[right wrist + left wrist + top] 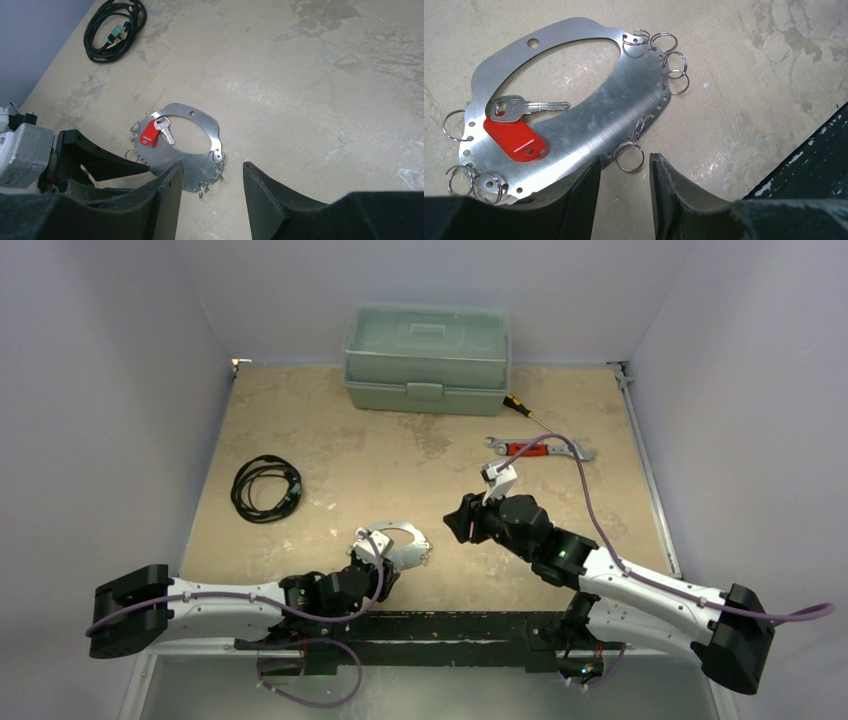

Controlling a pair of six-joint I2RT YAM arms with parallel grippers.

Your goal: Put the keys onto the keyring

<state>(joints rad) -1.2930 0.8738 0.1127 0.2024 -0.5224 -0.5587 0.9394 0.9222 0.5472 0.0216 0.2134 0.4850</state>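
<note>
**Released at the keyring [589, 115]: left hand [624, 165] down low, right hand [212, 172] hovering open**

Lies flat on the table [330, 440], near the front edge and just ahead of the left arm. Reads as a broad oval band of bright sheet metal with a large opening, small split rings [629, 156] hooked through holes round its rim. Carries one key [526, 105]: head on the left side of the band, blade reaching out across the opening, red tag [516, 140] resting on the metal just below. Hung from a ring or merely lying there? Cannot tell.

Over to the left hand: sits low at the near rim, fingers [581, 200] parted, gripping nothing. Covers the edge of the band with one finger; touching or not, cannot tell. Frames a single split ring in the gap between the two.

And the right hand: hangs above the table to the right of the keyring, apart from it, fingers [262, 200] partly open, empty. Looks down past its own tips at the band, the key and the left hand.

Further back: coiled black cable [265, 488] off to the left, pale green toolbox [427, 358] against the back wall, red-handled wrench [535, 449] and a screwdriver [522, 410] to the right, all well apart from the keyring.
</note>
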